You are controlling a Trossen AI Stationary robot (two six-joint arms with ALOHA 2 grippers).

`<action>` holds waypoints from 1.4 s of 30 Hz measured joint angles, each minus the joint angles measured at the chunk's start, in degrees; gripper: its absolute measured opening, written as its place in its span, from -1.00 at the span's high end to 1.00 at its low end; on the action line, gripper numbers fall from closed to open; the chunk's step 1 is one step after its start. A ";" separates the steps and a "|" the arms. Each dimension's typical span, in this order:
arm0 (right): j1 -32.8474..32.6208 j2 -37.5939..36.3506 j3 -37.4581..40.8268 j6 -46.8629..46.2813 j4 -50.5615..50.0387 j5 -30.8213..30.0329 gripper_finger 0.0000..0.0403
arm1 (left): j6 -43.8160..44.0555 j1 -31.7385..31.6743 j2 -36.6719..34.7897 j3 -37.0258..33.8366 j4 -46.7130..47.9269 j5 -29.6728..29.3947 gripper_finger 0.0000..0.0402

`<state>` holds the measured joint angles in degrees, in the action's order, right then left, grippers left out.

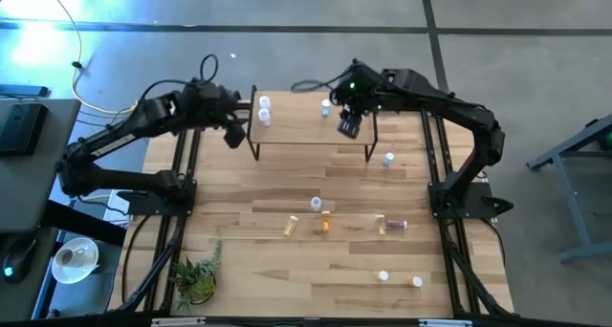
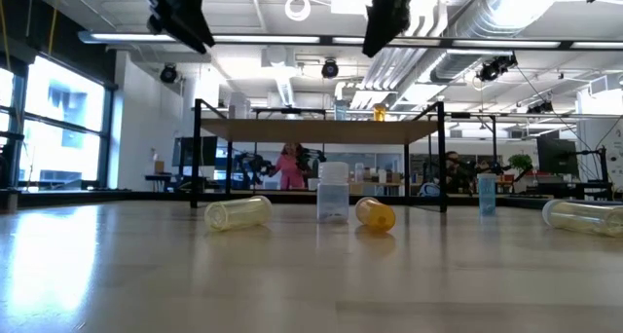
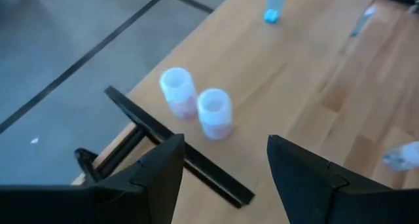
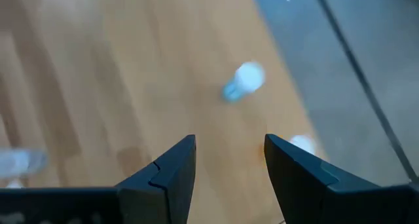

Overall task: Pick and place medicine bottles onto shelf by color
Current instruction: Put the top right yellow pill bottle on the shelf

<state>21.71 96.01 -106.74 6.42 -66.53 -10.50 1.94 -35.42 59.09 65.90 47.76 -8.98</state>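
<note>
My left gripper (image 1: 232, 134) hangs above the left end of the shelf (image 1: 306, 126), its fingers (image 3: 160, 171) spread wide with nothing between them. Just ahead of it, two clear bottles (image 3: 196, 109) with white caps stand upright, touching side by side, near the shelf's left edge. My right gripper (image 1: 348, 126) hovers over the right part of the shelf, jaws also parted and empty; through its wrist camera I see a blue bottle (image 4: 241, 81) with a white cap standing on the board below.

On the table, another blue bottle (image 1: 388, 160) stands just off the shelf's right front leg. Further toward the front, a clear bottle (image 1: 316, 204) stands upright, with a pale yellow bottle (image 1: 290, 226) and an orange bottle (image 1: 325, 222) lying on their sides near it. To their right another pale yellow one (image 1: 382, 225) lies beside a purple one (image 1: 398, 226). Two more bottles (image 1: 400, 279) sit near the front right corner.

A small plant (image 1: 196, 277) sits at the front left corner.
</note>
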 joint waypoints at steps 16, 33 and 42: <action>-6.72 -18.26 27.06 -15.77 6.21 -3.38 0.14 | 8.45 7.86 -14.63 -26.52 -19.82 0.10 -0.04; -15.53 -39.35 53.12 -49.68 12.63 -12.66 0.14 | 8.54 13.71 -16.03 -35.53 -34.11 -0.20 -0.04; -26.79 -39.37 57.73 -61.61 13.53 -7.65 0.14 | 7.84 13.84 -16.03 -35.53 -34.64 -0.23 -0.04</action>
<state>-5.08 56.64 -49.01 -55.19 -53.00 -18.15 9.78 -21.58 43.07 30.37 13.12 -9.22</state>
